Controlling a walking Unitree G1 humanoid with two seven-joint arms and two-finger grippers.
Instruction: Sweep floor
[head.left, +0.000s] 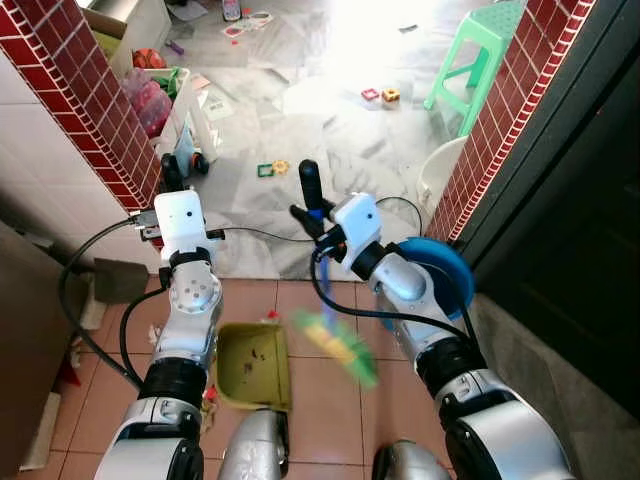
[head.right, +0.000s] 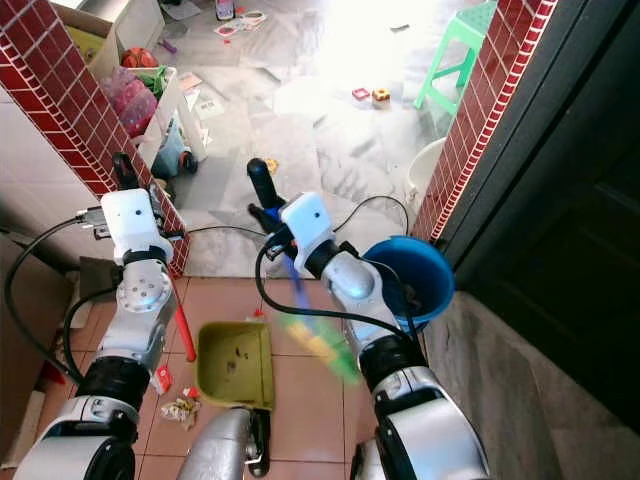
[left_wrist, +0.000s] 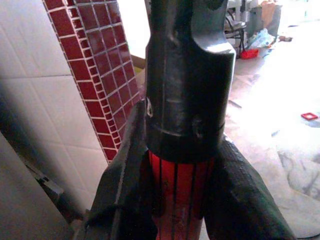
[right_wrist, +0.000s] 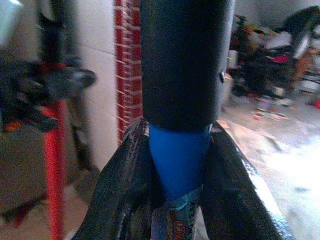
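Right pincer (right_wrist: 172, 200) clamped on broom (head.right: 318, 340) handle; left pincer (left_wrist: 175, 200) clamped on red dustpan (head.right: 235, 365) handle. Dustpan lies below both. Brick walls (head.left: 95, 100) flank them; open floor (head.left: 300, 120) ahead.

Both eye views look steeply down from the head at the tiled floor (head.left: 330, 400), sharing the green dustpan (head.left: 253, 365) and blue bucket (head.right: 408, 272) (slightly offset between them). The left wrist view sits very close along the left pincer (left_wrist: 182, 192), facing a red handle (left_wrist: 180, 195); the right wrist view hugs the right pincer (right_wrist: 177, 192) and blue handle (right_wrist: 179, 162).
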